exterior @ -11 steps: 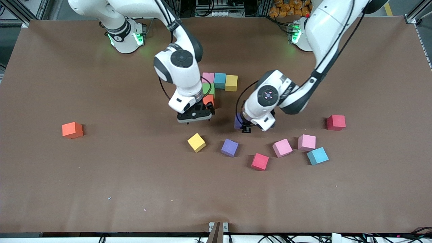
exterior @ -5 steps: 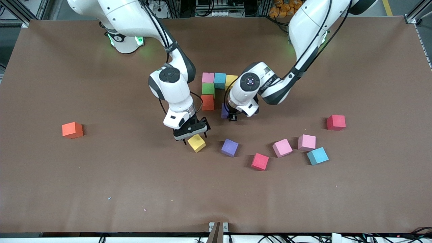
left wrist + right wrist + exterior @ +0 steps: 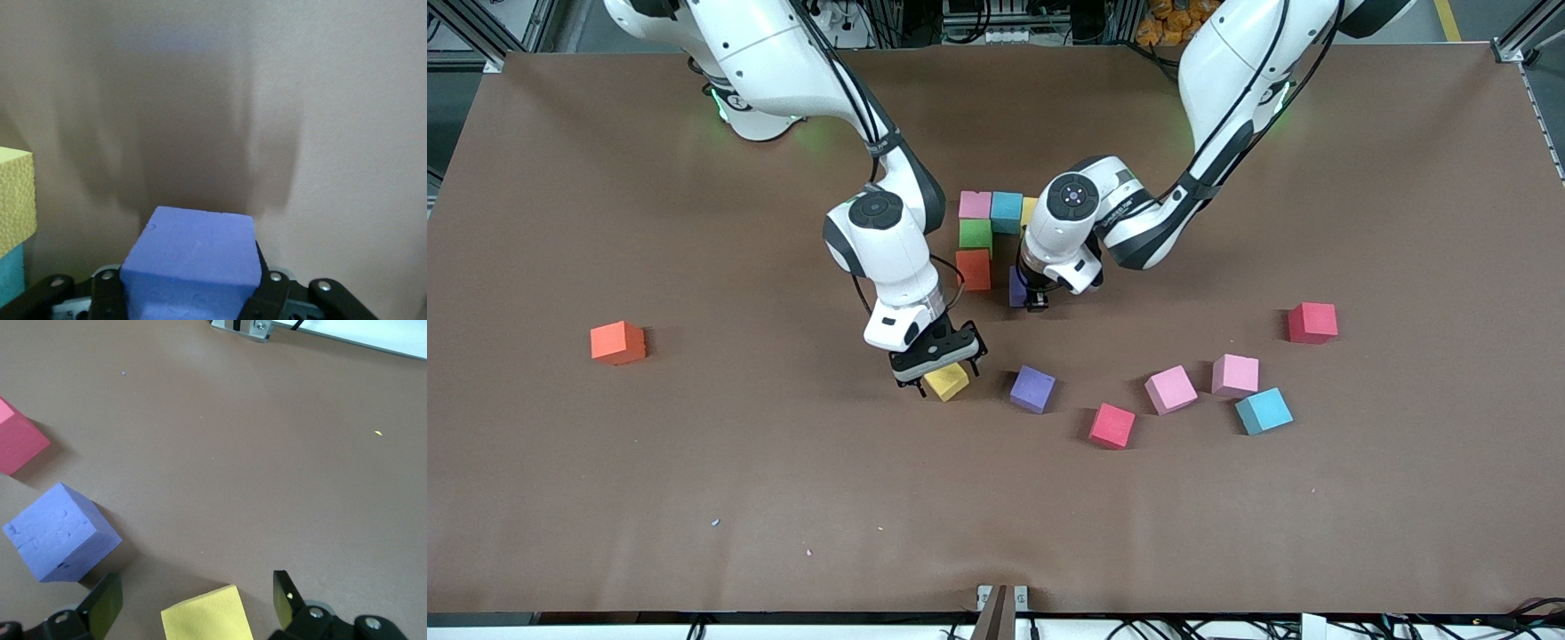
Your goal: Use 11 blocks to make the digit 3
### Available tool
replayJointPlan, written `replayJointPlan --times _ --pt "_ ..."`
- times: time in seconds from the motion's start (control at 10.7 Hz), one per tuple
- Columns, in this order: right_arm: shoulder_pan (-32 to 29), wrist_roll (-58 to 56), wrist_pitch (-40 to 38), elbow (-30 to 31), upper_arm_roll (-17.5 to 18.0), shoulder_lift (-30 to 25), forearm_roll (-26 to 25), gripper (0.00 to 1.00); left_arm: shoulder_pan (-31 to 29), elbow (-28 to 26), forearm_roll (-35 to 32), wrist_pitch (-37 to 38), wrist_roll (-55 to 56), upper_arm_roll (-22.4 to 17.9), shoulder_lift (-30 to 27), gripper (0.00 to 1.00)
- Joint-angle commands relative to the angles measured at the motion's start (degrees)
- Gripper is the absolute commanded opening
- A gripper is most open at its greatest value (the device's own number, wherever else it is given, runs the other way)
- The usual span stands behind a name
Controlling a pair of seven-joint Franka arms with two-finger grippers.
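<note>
Five blocks form a group mid-table: pink (image 3: 975, 204), teal (image 3: 1007, 212) and yellow (image 3: 1031, 208) in a row, with green (image 3: 975, 235) and orange (image 3: 973, 269) running nearer the front camera. My left gripper (image 3: 1032, 300) is shut on a purple block (image 3: 1016, 286) (image 3: 193, 257), low beside the orange one. The left wrist view shows the row's yellow block (image 3: 13, 200) and teal block (image 3: 9, 283) close by. My right gripper (image 3: 936, 363) (image 3: 198, 597) is open, its fingers (image 3: 105, 603) still above a loose yellow block (image 3: 948, 381) (image 3: 207, 619).
Loose blocks lie nearer the front camera: purple (image 3: 1032, 388) (image 3: 60, 533), red (image 3: 1112, 426) (image 3: 19, 440), two pink (image 3: 1170, 389) (image 3: 1235, 374), teal (image 3: 1263, 411) and another red (image 3: 1312, 322). A lone orange block (image 3: 617, 342) sits toward the right arm's end.
My right gripper moved from beside the orange block to over the loose yellow block and lowered partway toward it. My left gripper carried the purple block toward the arranged group.
</note>
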State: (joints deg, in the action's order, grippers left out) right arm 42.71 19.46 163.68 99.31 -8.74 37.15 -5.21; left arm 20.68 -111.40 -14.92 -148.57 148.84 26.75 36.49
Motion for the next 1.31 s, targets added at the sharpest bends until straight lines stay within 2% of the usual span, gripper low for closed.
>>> replayJointPlan --times 0.0,1.22 --pt "-1.2 -2.2 1.7 -1.3 0.7 1.7 -1.1 1.00 1.9 -1.0 -1.6 -1.1 2.1 -0.5 -0.6 0.10" --pt "0.4 -4.3 1.7 1.8 1.1 4.7 -1.0 1.00 5.0 0.4 -1.6 -3.3 3.7 -0.7 1.8 0.10"
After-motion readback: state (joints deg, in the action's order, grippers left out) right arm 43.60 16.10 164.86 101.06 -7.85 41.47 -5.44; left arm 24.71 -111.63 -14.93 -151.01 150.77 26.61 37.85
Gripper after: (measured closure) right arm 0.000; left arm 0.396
